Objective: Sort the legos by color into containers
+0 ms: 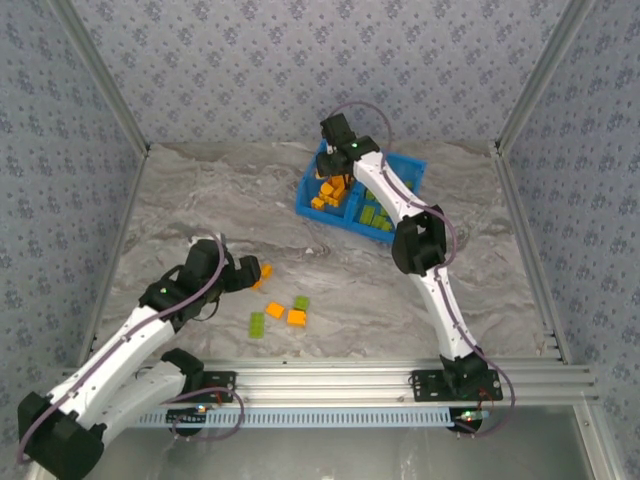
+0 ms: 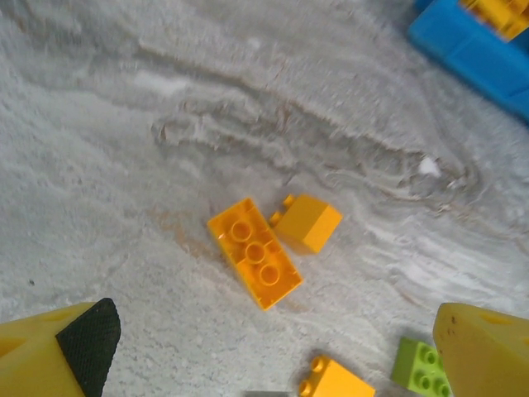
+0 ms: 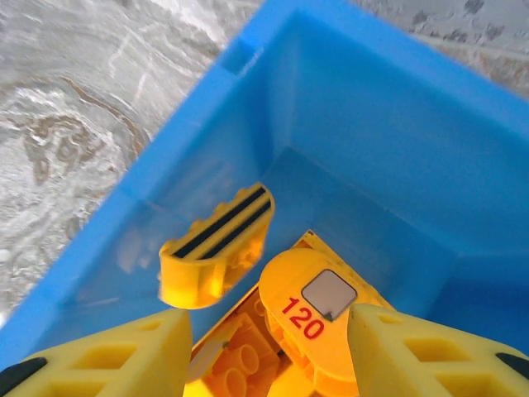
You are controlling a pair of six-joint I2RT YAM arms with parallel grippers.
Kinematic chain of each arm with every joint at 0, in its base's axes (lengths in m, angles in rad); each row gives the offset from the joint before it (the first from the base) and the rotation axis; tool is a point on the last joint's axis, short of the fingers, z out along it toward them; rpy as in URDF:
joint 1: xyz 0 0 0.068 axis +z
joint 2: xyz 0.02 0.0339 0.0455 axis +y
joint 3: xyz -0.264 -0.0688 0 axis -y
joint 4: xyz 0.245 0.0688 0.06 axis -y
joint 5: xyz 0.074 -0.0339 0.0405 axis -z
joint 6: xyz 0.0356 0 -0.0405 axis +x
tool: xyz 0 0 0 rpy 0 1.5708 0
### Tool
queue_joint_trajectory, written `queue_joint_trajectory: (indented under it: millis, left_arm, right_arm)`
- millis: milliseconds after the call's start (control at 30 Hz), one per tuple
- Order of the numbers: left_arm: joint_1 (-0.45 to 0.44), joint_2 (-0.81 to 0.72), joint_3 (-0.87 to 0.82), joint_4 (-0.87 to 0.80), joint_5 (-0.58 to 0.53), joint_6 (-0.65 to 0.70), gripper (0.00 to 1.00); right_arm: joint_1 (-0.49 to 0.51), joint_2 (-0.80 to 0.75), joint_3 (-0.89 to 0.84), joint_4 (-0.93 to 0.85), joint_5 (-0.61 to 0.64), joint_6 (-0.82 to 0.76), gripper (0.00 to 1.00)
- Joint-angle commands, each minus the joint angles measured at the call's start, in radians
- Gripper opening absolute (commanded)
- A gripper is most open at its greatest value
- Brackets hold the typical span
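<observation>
The blue bin sits askew toward the table's far edge, right of centre, with its two compartments side by side. The right arm reaches across it and hides part of the divider.

The right claw hangs inside the left compartment, jaws apart and clamped on nothing. Below it lie a curved orange piece with black stripes and a rounded orange piece marked 120. A heap of orange bricks lies under them; I cannot tell how many. The right compartment holds lime green bricks, too small to count.

Six legos lie loose on the table left of centre, toward the near edge: four orange and two green. The left claw hovers low over them, spread wide and empty. Just ahead of it an orange two-by-four brick and an orange sloped brick almost touch. Closer to the near edge sit two orange blocks and two green blocks, one green just beside an orange.
</observation>
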State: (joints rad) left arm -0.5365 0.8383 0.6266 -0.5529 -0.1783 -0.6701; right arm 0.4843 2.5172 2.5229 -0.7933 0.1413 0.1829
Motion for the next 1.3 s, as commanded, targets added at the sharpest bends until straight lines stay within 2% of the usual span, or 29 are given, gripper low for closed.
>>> queue_joint_trajectory:
  millis: [0,100,200,300,367,467,567,667,767,967,1133,1267]
  left_arm:
    - [0.004,0.054,-0.004,0.041,0.007,-0.065,0.99]
    - [0.003,0.136,0.001,0.045,-0.009,-0.105,0.99]
    - [0.003,0.227,0.017,0.054,-0.026,-0.135,0.99]
    - [0.003,0.313,0.034,0.077,-0.036,-0.152,0.98]
    - [0.006,0.366,0.041,0.095,-0.044,-0.16,0.97]
    - [0.015,0.44,0.06,0.12,-0.054,-0.166,0.93]
    - [0.022,0.492,0.083,0.153,-0.055,-0.168,0.82]
    - [0.033,0.544,0.097,0.179,-0.05,-0.164,0.73]
    - [0.045,0.602,0.12,0.187,-0.037,-0.158,0.71]
    - [0.05,0.684,0.143,0.186,0.008,-0.184,0.55]
    - [0.049,0.67,0.133,0.149,0.004,-0.191,0.39]
    - [0.049,0.589,0.126,0.127,0.004,-0.203,0.27]
  right_arm:
    - [0.004,-0.148,0.019,-0.05,-0.026,-0.019,0.55]
    - [0.015,-0.288,-0.104,-0.043,-0.064,-0.01,0.55]
    - [0.043,-0.503,-0.369,0.055,-0.133,-0.013,0.58]
    - [0.09,-0.736,-0.681,0.215,-0.16,-0.038,0.7]
    - [0.117,-0.85,-0.829,0.27,-0.168,-0.043,0.78]
    - [0.151,-0.989,-0.991,0.286,-0.169,-0.037,0.85]
    - [0.177,-1.091,-1.124,0.283,-0.164,-0.022,0.88]
    - [0.188,-1.153,-1.198,0.252,-0.151,-0.001,0.88]
    - [0.192,-1.201,-1.253,0.242,-0.153,0.02,0.89]
    - [0.209,-1.195,-1.286,0.239,-0.166,0.049,0.89]
    - [0.218,-1.192,-1.275,0.256,-0.147,0.055,0.89]
    - [0.218,-1.189,-1.267,0.264,-0.14,0.07,0.9]
